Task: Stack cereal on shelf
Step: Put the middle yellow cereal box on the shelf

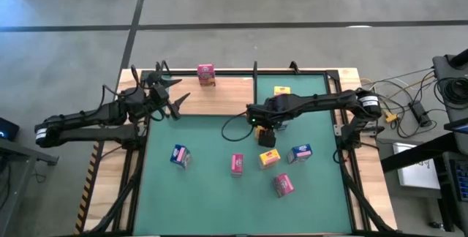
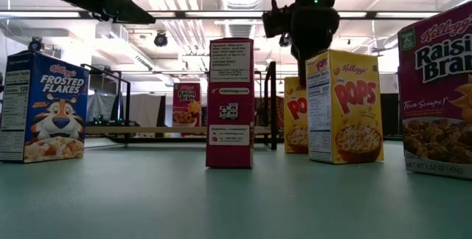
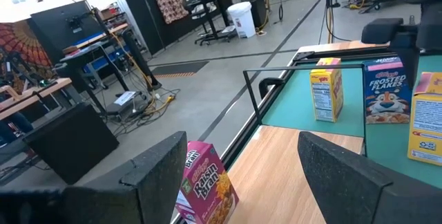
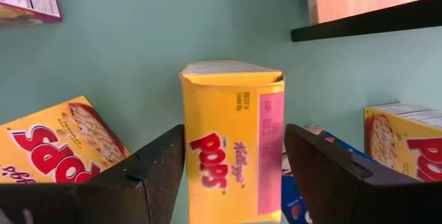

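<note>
Your right hand (image 1: 268,136) sits just right of centre in the high view, pointing down over an upright yellow Pops box (image 4: 233,137). In the right wrist view its two dark fingers (image 4: 148,172) flank that box, one on each side, with no green showing between either finger and the cardboard; the hand is around the box, fingers against its sides. In the low view the same box (image 2: 344,106) stands right of centre with the hand coming down over its top.

Around it on the green surface (image 1: 205,186) lie the other boxes: a second yellow one (image 1: 268,159) just below the hand, a blue one (image 1: 300,153) to its right, a pink one (image 1: 284,185) lower right, another pink one (image 1: 237,164) lower centre, and a blue one (image 1: 180,156) to the lower left. A third yellow box (image 1: 281,91) stands above the hand, near the surface's top edge.

The shelf (image 1: 219,94), a light-wood panel, runs along the top of the high view. One pink Raisin Bran box (image 1: 206,74) stands upright on it.

Your left hand (image 1: 162,95) hovers at the upper left, over the shelf's left end, fingers spread and holding nothing.
</note>
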Robot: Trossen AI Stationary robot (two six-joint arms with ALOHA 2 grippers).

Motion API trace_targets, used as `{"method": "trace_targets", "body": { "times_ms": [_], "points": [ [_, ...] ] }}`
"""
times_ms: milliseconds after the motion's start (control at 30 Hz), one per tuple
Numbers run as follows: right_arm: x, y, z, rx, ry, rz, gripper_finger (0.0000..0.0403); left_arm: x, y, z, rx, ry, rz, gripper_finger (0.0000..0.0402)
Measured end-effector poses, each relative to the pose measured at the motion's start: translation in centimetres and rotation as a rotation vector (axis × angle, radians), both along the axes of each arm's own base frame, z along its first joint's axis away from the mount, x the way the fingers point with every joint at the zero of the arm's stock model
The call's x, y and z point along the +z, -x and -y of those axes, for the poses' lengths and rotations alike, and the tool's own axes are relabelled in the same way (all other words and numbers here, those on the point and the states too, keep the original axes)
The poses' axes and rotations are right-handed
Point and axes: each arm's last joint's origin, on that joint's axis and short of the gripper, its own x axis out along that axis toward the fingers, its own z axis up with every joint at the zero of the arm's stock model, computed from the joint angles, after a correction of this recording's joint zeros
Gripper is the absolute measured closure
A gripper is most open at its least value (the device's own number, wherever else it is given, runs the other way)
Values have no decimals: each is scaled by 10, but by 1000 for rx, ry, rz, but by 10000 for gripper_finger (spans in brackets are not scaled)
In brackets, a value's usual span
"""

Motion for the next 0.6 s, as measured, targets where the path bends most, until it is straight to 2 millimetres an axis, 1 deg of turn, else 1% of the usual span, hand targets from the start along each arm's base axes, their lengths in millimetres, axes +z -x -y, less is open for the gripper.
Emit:
{"method": "trace_targets", "body": {
  "times_ms": [200, 300, 467, 600],
  "points": [
    [-11, -5, 0, 11, 0, -34, 188, 0, 0, 0, 0, 0, 0, 141],
    [-14, -7, 0, 20, 1, -43, 205, 0, 0, 0, 0, 0, -1, 141],
    [-14, -6, 0, 21, 0, -46, 250, 0, 0, 0, 0, -3, -2, 141],
    [-8, -4, 0, 23, -7, -32, 279, 0, 0, 0, -1, -6, -4, 141]
  ]
}}
